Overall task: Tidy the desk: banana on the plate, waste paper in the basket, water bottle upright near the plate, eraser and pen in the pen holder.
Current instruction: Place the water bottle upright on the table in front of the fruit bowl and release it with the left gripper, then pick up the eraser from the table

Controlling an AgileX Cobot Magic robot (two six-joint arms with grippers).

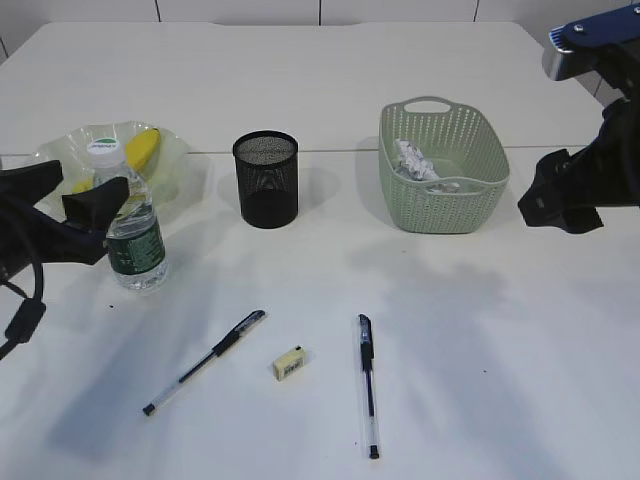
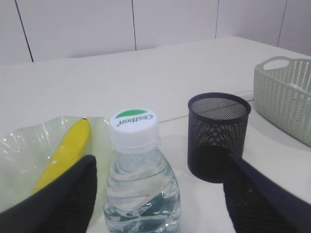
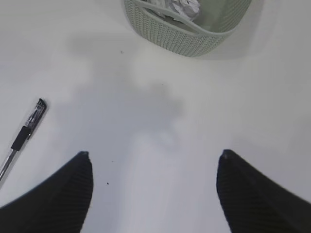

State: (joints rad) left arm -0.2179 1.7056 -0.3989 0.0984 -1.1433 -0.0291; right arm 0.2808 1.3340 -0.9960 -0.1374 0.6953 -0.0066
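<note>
The water bottle (image 1: 135, 235) stands upright by the clear plate (image 1: 60, 155), which holds the banana (image 1: 143, 148). My left gripper (image 1: 75, 190) is open, with the bottle (image 2: 141, 189) ahead of its fingers, not between them. The left wrist view also shows the banana (image 2: 68, 150) and the black mesh pen holder (image 2: 218, 136). Two pens (image 1: 205, 362) (image 1: 367, 385) and the eraser (image 1: 289, 363) lie on the table in front. My right gripper (image 1: 548, 195) is open and empty (image 3: 154, 153), above bare table beside the green basket (image 1: 443, 165), which holds crumpled paper (image 1: 412, 160).
The pen holder (image 1: 266, 180) stands between the plate and the basket. The basket (image 3: 184, 39) with paper (image 3: 177, 7) lies ahead in the right wrist view, and one pen's cap end (image 3: 24, 136) lies at its left edge.
</note>
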